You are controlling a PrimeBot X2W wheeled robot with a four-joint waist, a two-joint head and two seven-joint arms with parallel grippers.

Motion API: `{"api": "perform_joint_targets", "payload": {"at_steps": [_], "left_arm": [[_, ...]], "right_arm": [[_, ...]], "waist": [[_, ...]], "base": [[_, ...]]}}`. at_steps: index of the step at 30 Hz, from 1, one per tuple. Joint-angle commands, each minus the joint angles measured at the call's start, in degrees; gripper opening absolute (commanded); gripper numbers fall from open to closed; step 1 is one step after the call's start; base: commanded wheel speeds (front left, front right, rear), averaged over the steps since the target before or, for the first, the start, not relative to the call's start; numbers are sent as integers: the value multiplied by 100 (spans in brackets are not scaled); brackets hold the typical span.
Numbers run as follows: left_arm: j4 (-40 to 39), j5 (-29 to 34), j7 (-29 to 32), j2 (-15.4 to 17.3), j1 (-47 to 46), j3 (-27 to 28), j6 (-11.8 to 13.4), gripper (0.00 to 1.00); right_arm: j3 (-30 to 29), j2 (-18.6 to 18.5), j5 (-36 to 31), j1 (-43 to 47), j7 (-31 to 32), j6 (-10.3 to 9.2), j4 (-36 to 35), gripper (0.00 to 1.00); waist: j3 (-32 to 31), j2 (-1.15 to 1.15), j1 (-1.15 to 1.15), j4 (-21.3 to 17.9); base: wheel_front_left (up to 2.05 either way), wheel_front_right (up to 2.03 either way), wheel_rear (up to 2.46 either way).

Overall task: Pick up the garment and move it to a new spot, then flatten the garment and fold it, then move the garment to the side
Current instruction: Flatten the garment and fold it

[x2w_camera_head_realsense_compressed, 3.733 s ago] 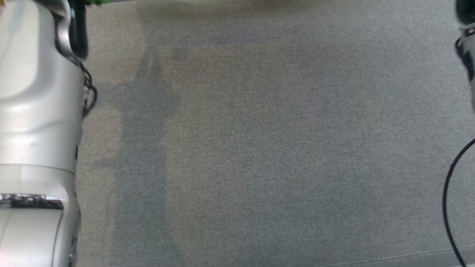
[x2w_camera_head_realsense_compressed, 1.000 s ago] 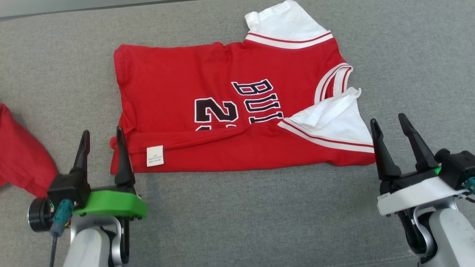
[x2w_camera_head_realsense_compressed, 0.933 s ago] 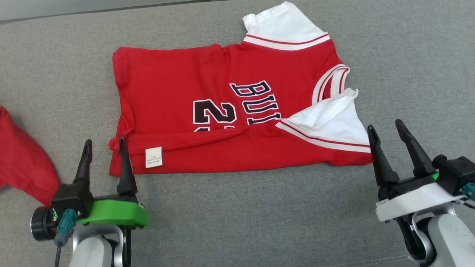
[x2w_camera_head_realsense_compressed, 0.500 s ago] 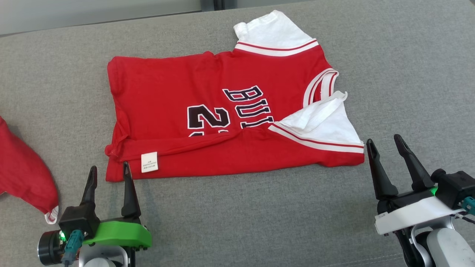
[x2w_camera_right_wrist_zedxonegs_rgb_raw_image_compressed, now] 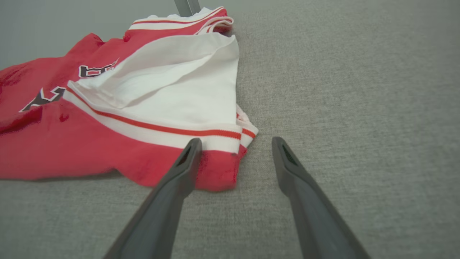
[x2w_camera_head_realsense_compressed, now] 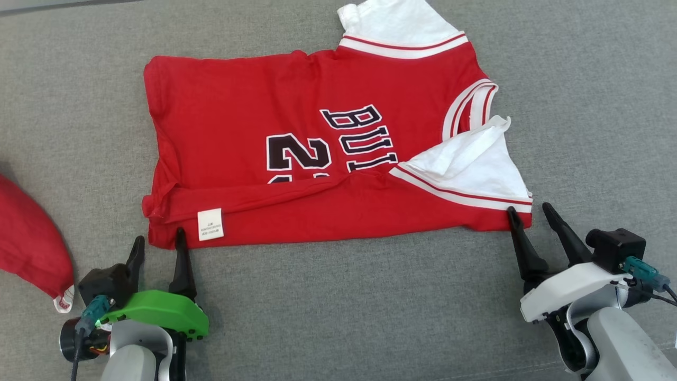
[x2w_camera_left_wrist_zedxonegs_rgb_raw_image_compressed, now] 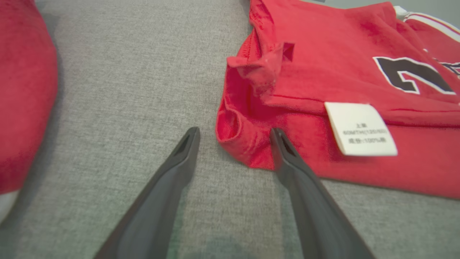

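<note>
1. Left gripper (x2w_camera_head_realsense_compressed: 160,235), fingers still spread, has the jersey's (x2w_camera_head_realsense_compressed: 296,132) near left corner between them.
2. Jersey lies flat on the grey cushion (x2w_camera_head_realsense_compressed: 338,307) as before.
3. Right gripper (x2w_camera_head_realsense_compressed: 528,208), also spread, has moved onto the near right corner.

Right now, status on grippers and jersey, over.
Left gripper and right gripper: jaws open, one at each near corner of the jersey. Jersey flat, near edge folded over, not gripped. Second red garment lies apart, off left.

Grey woven fabric surface (x2w_camera_head_realsense_compressed: 338,296), pale grey backdrop (x2w_camera_right_wrist_zedxonegs_rgb_raw_image_compressed: 54,25) beyond, soft even light
</note>
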Motion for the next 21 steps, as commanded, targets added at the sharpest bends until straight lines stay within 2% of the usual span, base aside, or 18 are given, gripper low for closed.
{"api": "perform_joint_targets", "payload": {"at_steps": [1, 2, 3, 4, 5, 10, 14, 21], "left_arm": [[102, -103, 50, 4, -133, 18, -73, 100], [162, -138, 76, -3, -154, -1, -126, 66], [201, -193, 107, -34, -158, -16, -165, 20], [232, -213, 134, -45, -168, -37, -198, 0], [261, -225, 150, -42, -174, -60, -244, 0], [150, -366, 102, -45, -71, -64, -359, 0], [-92, -390, 196, -19, 194, -133, -386, 0], [-561, -505, 649, 53, 1007, -183, -219, 0]], "right_arm": [[67, 14, 103, -155, -40, -4, 169, 100], [129, 20, 138, -219, -51, -4, 277, 100], [191, 32, 195, -274, -51, -4, 360, 100], [276, 27, 256, -331, -61, -4, 461, 44], [333, 21, 326, -359, -63, -4, 528, 0], [487, -113, 601, -382, -127, -8, 648, 0], [428, -206, 686, 21, -161, -7, 443, 0], [65, -185, 608, 1120, -157, -7, -54, 0]], "waist": [[67, 0, 0, 38], [75, 0, 0, 43], [76, 0, 0, 47], [79, 0, 0, 51], [77, 0, 0, 53], [-20, 0, 0, 86], [-225, 0, 0, 181], [-600, 0, 0, 222]], "base": [[0, 0, 0], [0, 0, 0], [0, 0, 0], [0, 0, 0], [0, 0, 0], [0, 0, 0], [0, 0, 0], [0, 0, 0]]}}
